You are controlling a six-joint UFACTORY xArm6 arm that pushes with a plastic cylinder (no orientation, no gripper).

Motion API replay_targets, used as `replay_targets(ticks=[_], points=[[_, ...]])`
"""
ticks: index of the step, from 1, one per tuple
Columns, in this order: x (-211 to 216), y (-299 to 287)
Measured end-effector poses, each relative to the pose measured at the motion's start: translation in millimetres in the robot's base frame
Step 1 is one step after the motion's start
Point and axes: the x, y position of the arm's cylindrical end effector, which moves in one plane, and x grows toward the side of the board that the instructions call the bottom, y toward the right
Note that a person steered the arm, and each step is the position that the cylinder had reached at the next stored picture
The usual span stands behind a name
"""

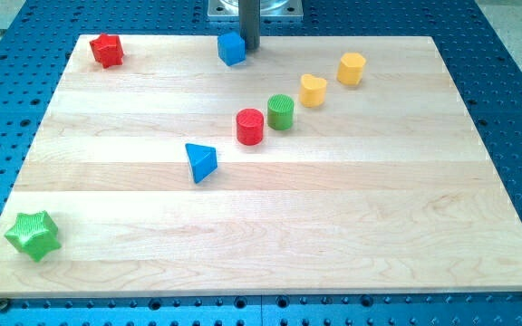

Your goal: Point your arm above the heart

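The yellow heart (313, 90) lies on the wooden board (261, 226) at the upper right of centre. My tip (251, 49) is at the view's top, touching the right side of a blue cube (232, 48). The tip is left of and above the heart, well apart from it. A yellow hexagonal block (352, 68) lies up and right of the heart. A green cylinder (281, 111) lies down and left of the heart, and a red cylinder (250, 126) lies beyond that.
A blue triangle (200, 162) lies left of centre. A red star (107, 50) sits at the top left corner. A green star (33, 234) sits at the bottom left corner. A blue perforated table (515, 91) surrounds the board.
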Motion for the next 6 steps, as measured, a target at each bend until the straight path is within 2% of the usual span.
replay_targets(ticks=[2, 3, 4, 5, 6], points=[[10, -4], [-12, 8], [-13, 64], [-13, 95], [0, 92]])
